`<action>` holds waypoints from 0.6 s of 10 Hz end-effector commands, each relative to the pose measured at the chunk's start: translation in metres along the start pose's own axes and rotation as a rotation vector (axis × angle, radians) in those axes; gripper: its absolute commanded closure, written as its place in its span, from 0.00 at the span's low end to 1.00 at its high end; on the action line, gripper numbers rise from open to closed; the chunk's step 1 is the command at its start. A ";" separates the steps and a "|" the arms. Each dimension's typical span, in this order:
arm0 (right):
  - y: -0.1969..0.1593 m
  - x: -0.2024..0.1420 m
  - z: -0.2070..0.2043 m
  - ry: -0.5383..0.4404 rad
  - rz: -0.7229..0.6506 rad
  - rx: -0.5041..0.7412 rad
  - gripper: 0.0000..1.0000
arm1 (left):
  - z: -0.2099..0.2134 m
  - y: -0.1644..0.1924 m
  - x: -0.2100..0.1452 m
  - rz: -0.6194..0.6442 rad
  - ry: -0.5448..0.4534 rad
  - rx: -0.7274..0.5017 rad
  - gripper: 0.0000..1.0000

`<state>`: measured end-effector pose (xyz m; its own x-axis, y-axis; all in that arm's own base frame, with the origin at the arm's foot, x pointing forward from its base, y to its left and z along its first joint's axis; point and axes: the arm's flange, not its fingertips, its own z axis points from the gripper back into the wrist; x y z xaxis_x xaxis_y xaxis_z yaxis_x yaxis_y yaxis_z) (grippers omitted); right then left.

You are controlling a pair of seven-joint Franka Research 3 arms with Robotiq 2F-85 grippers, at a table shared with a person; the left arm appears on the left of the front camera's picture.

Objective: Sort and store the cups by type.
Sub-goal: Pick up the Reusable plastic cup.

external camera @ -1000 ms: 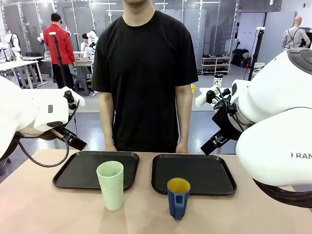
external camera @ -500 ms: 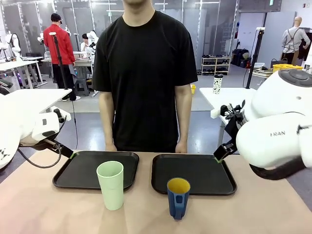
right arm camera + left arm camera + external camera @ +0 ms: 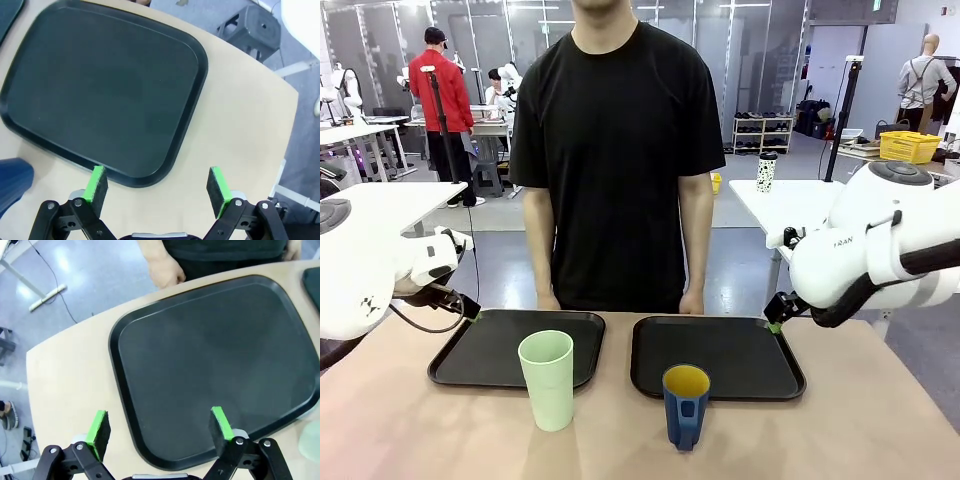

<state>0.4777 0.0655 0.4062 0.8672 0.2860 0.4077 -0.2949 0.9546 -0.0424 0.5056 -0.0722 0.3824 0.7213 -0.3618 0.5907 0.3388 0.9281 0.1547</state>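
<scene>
Standing lower centre before the trays, tumbler and mug await sorting, likely one each; left pincer and right pincer hang open, empty.

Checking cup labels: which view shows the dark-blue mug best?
The front view: the dark-blue mug stands whole, handle toward the camera, yellow inside visible, in front of the right tray. The right wrist view gives a blurred blue sliver at its left edge; the left wrist view faces the left tray.
</scene>
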 end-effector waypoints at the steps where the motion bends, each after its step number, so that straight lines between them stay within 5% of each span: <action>1: -0.010 0.006 0.003 0.006 -0.014 0.017 0.00 | -0.002 0.011 0.004 0.018 -0.018 -0.020 0.00; 6: -0.004 0.003 -0.001 0.002 -0.016 0.002 0.00 | 0.000 -0.004 0.002 0.024 -0.004 -0.010 0.00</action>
<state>0.4820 0.0649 0.4064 0.8732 0.2742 0.4030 -0.2849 0.9579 -0.0346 0.5059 -0.0777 0.3824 0.7258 -0.3434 0.5961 0.3325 0.9337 0.1330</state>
